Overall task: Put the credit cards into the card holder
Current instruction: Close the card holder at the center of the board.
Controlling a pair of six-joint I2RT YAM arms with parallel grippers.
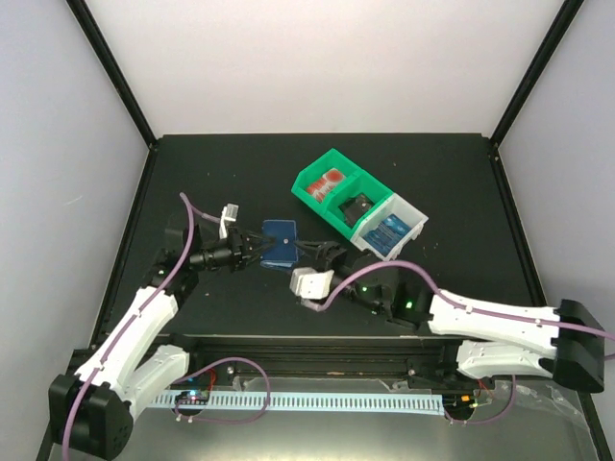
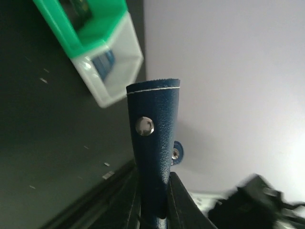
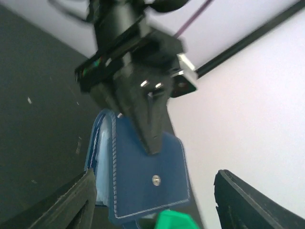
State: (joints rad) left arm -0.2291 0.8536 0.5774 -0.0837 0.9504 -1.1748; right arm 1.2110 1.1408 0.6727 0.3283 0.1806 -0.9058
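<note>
The left jaws clamped a grained, white-stitched blue card holder [image 3: 138, 193] with a round metal snap [image 3: 155, 180]. The right jaws stood apart.

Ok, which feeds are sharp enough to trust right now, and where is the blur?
Top external: evenly lit, sharp, card holder clear. Left wrist: card holder crisp up close, tray behind it soft. Right wrist: left gripper smeared, card holder below it readable.

Matte black table [image 1: 221, 163], pale lilac-white walls [image 1: 317, 58] on three sides, black frame posts [image 1: 109, 67] in the corners, soft even light
</note>
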